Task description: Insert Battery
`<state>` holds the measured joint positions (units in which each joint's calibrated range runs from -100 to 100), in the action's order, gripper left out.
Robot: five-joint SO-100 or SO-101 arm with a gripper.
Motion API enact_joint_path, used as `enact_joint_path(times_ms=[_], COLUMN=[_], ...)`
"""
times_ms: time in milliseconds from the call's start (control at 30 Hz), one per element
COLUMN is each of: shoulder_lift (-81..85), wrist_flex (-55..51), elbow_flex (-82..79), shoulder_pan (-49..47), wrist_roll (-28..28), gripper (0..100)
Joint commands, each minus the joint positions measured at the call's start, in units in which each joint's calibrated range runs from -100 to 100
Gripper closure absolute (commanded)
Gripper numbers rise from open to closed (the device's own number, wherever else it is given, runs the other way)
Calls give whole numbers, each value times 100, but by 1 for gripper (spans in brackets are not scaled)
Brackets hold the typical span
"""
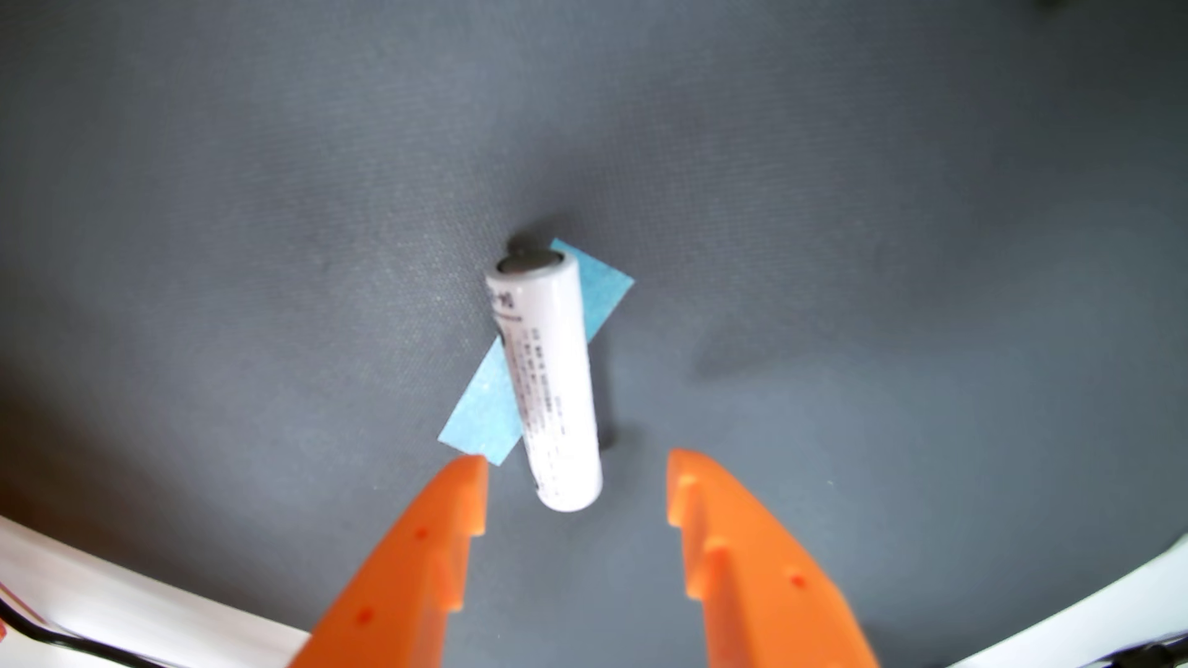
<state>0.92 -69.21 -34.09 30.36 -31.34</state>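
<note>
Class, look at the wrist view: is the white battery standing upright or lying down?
Lying down: the battery rests lengthwise on the grey mat, across blue tape.

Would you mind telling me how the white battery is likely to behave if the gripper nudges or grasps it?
The battery is a smooth cylinder lying on its side, so a nudge would probably roll it off the blue tape. Its glossy wrap looks slippery. It seems rigid, so the open gripper should close on it without deforming it.

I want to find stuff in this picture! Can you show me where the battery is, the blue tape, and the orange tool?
battery (549,379), wrist view, middle of its white body.
blue tape (482,417), wrist view, lower part showing left of the battery.
orange tool (575,472), wrist view, midway between its two fingertips, which stand apart.
</note>
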Motion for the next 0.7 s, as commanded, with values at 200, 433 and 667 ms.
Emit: enact_joint_path(times_ms=[200,433,667], shoulder_lift=[-46,-54,-62], wrist_flex=[3,3,11], elbow_flex=[225,225,279], shoulder_pan=[-13,22,81], wrist_roll=[-125,-239,-301], gripper=[83,83,83])
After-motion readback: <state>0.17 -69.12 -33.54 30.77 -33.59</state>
